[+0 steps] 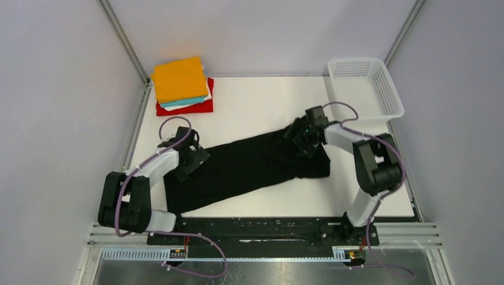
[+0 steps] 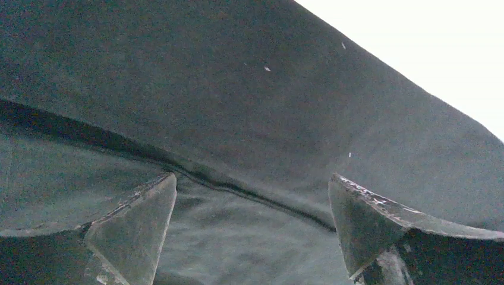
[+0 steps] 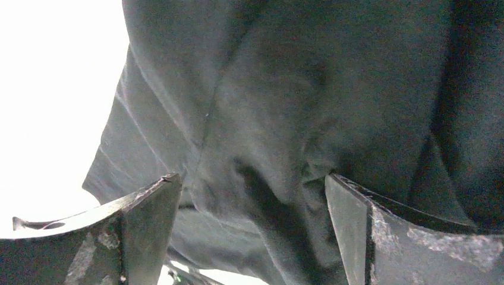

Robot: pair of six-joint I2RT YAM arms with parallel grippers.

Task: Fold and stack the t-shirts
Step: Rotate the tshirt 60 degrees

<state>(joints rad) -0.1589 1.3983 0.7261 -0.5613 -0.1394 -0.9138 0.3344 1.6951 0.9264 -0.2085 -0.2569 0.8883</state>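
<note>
Farthest left, the folded stack of orange, teal, white and red t-shirts is sitting at the worktop's far corner. The left end effector, fingers apart, is working over the left end of the black t-shirt, which is lying diagonally across the worktop. The right end effector, likewise spread, is poised over its right end near the white basket.

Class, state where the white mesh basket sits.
In the top view, the white mesh basket sits at the far right corner of the table, beyond the right pincer.
</note>
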